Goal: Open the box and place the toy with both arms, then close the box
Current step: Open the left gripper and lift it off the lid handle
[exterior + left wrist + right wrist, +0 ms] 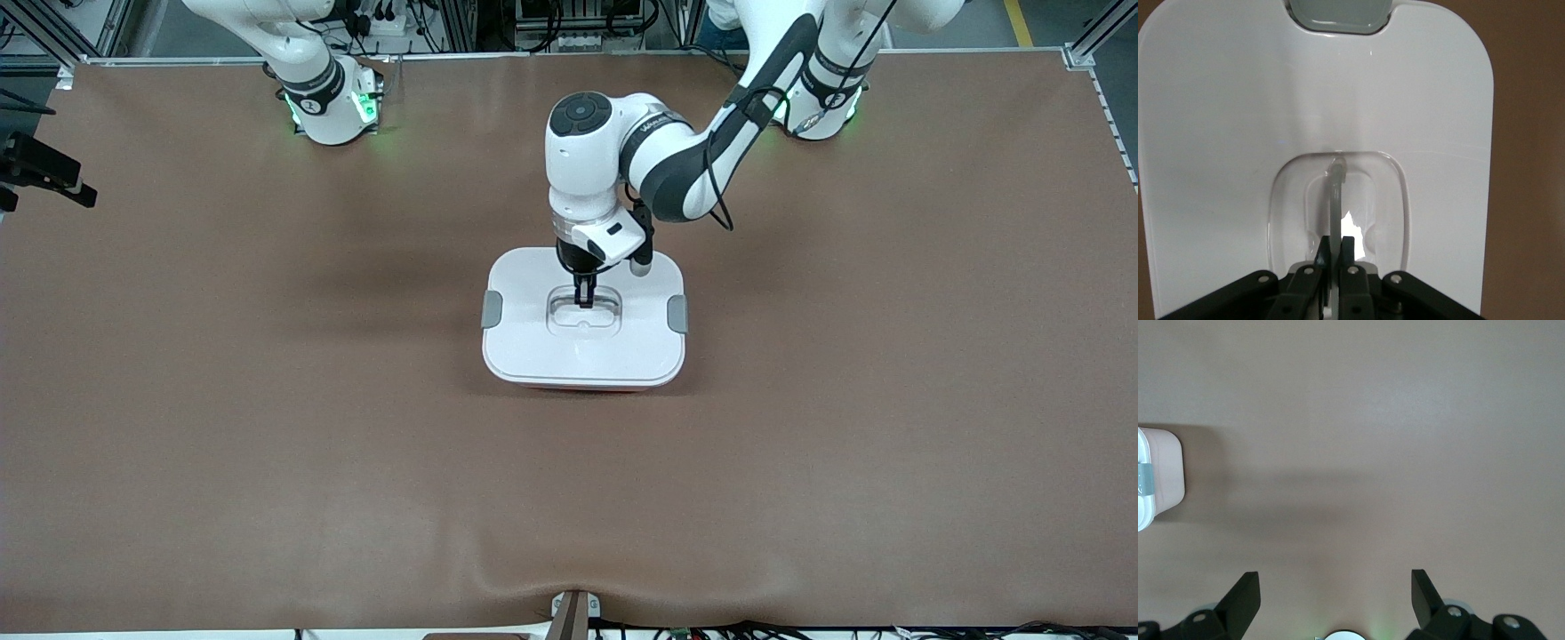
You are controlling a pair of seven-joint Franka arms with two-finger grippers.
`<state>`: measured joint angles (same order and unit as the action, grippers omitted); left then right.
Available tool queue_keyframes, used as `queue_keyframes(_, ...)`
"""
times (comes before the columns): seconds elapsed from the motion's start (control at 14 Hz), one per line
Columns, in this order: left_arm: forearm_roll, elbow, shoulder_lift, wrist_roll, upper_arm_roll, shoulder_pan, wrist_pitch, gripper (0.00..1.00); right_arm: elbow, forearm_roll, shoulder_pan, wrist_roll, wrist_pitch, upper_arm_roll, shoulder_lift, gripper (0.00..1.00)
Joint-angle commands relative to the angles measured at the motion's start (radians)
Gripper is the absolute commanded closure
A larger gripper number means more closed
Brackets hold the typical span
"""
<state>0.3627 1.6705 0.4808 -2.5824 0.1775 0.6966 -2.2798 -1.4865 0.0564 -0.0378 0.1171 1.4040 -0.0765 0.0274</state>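
box (584,351): mid-table, lid on. left gripper (584,298): directly over lid centre, fingers pinched on the handle (1336,193), bar running between the clips. right gripper (1336,600): spread, waiting, well apart from the box.

The box (584,342) sat flat near the middle of the table, well away from every edge, its white lid on and a strip of pink-red base showing beneath. A grey clip (492,308) lay at each short end, and the recessed handle (1336,193) ran across the lid's centre.
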Motion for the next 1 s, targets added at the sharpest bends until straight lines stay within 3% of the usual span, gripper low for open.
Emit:
queue_keyframes(0.0, 0.022, 0.052, -0.034, -0.01, -0.004, 0.0, -0.012, 1.0, 0.015, -0.013, -0.011, -0.013, -0.01, 0.009, -0.001, 0.0)
queue_keyframes(0.43, 0.039, 0.044, -0.027, -0.016, -0.003, -0.002, -0.012, 1.0, 0.015, -0.013, -0.011, -0.01, -0.011, 0.009, -0.003, 0.0)
queue_keyframes(0.5, 0.032, 0.041, -0.027, -0.016, -0.003, -0.003, -0.01, 0.91, 0.015, -0.013, -0.011, -0.01, -0.011, 0.009, -0.003, 0.0)
queue_keyframes(0.57, 0.03, 0.037, -0.027, -0.013, -0.003, -0.003, -0.009, 0.74, 0.015, -0.013, -0.011, -0.01, -0.011, 0.009, -0.004, 0.0)
queue_keyframes(0.78, 0.025, 0.006, -0.034, -0.018, -0.003, 0.0, 0.002, 0.1, 0.015, -0.015, -0.017, -0.01, -0.01, 0.009, -0.008, 0.0)
queue_keyframes(0.86, 0.025, 0.0, -0.039, -0.018, -0.003, 0.003, 0.009, 0.0, 0.015, -0.015, -0.02, -0.008, -0.01, 0.009, -0.008, 0.0)
queue_keyframes(0.93, 0.025, -0.003, -0.042, -0.019, -0.003, 0.003, 0.013, 0.0, 0.015, -0.015, -0.021, -0.01, -0.011, 0.009, -0.008, 0.0)
